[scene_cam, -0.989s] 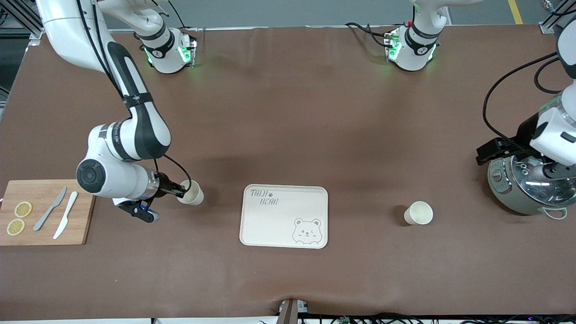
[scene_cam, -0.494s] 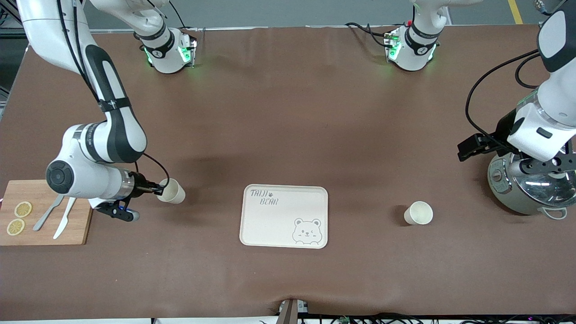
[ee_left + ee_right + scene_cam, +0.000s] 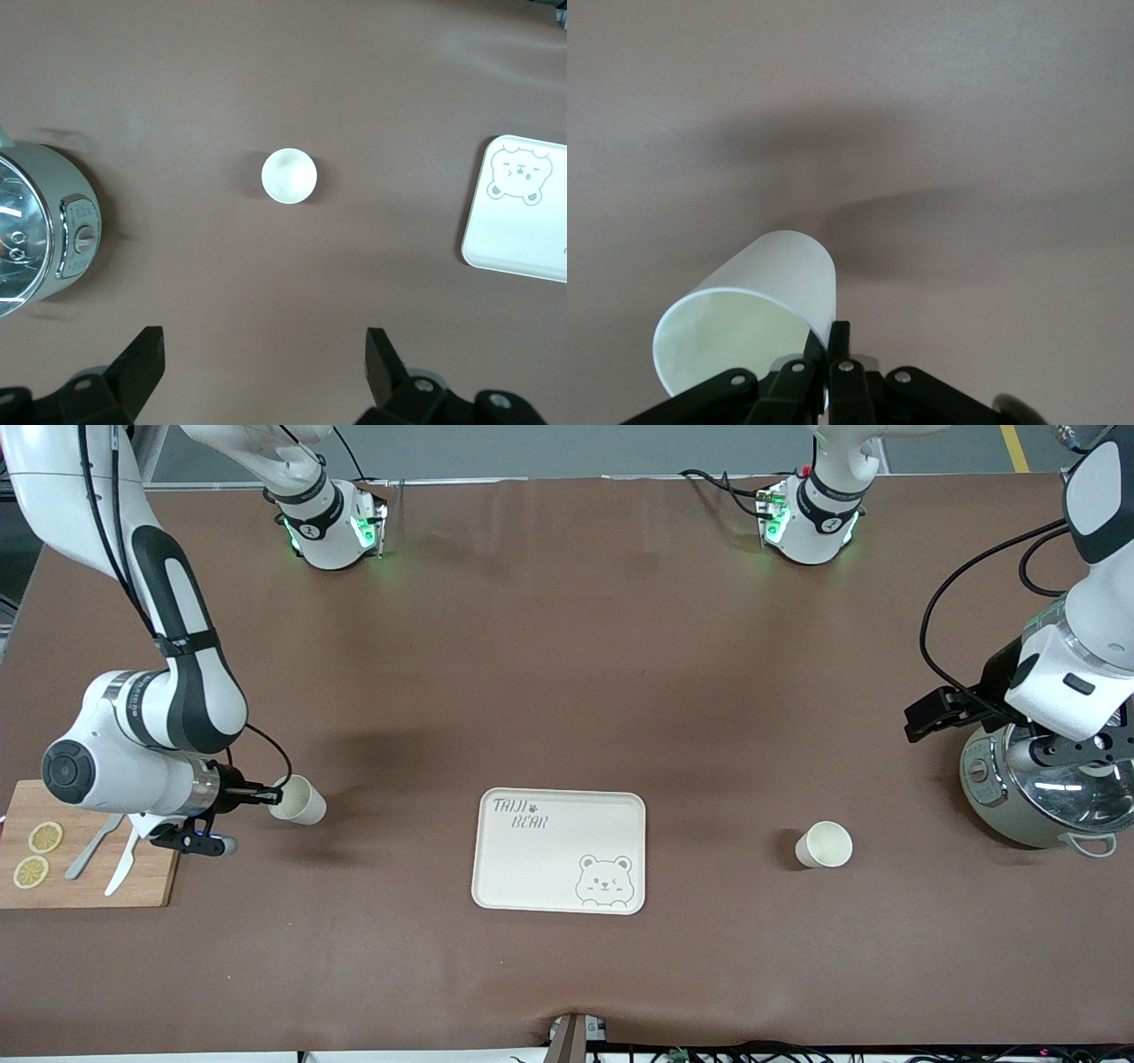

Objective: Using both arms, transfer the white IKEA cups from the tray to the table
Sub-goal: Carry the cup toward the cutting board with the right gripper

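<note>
**Over the worktop: one cup gripped, one standing**

Toward the right arm's end, a cream-white cup [image 3: 299, 800] is held tilted in the air by the right tool [image 3: 262, 793], pinched at the rim, over bare worktop [image 3: 567, 673] beside the cutting board [image 3: 155, 872]. Matte, tapered, handleless, inside empty. 2nd cup [image 3: 825, 844] is seen upright on the worktop, betw. tray [image 3: 532, 868] and cooker [image 3: 1041, 797]. Left tool [image 3: 264, 363] is spread wide, empty, high over bare worktop beside the cooker.
</note>
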Motion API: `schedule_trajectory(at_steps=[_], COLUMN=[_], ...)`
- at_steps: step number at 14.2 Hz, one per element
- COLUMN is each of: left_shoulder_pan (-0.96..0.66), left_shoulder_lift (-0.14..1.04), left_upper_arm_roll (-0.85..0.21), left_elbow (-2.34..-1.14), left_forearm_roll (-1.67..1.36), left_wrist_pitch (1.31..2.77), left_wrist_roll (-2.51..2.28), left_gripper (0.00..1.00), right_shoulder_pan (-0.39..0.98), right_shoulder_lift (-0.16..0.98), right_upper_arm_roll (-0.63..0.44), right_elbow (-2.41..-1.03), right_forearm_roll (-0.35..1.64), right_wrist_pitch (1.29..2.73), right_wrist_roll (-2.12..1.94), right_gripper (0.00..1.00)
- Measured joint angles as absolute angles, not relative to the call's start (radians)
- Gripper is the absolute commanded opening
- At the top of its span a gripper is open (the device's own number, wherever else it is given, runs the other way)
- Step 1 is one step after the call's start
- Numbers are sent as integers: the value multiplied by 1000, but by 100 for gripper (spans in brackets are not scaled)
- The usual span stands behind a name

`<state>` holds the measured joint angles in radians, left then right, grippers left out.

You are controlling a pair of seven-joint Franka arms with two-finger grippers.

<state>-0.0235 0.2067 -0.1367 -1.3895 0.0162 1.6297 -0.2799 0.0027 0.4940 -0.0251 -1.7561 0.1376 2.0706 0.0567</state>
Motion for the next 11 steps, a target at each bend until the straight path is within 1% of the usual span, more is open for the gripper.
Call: schedule_trajectory(at_steps=[3, 11], left_shoulder_pan=[-24, -23], left_shoulder_lift=[207, 207], left_upper_arm_roll=[-137, -136], left_elbow=[-1389, -1389], left_forearm_roll=[16, 16], left_wrist_pitch=[1630, 1629], left_wrist_roll=[-280, -280], left_gripper=[100, 100], right_shoulder_pan=[-22, -163], right_shoulder_lift=[494, 522], right_upper_arm_roll=[-25, -26], right_elbow=[-1765, -1784], right_forearm_roll=[103, 75], right_wrist_pitch=[2097, 2107], right_wrist_roll=[8, -192], right_gripper=[0, 0])
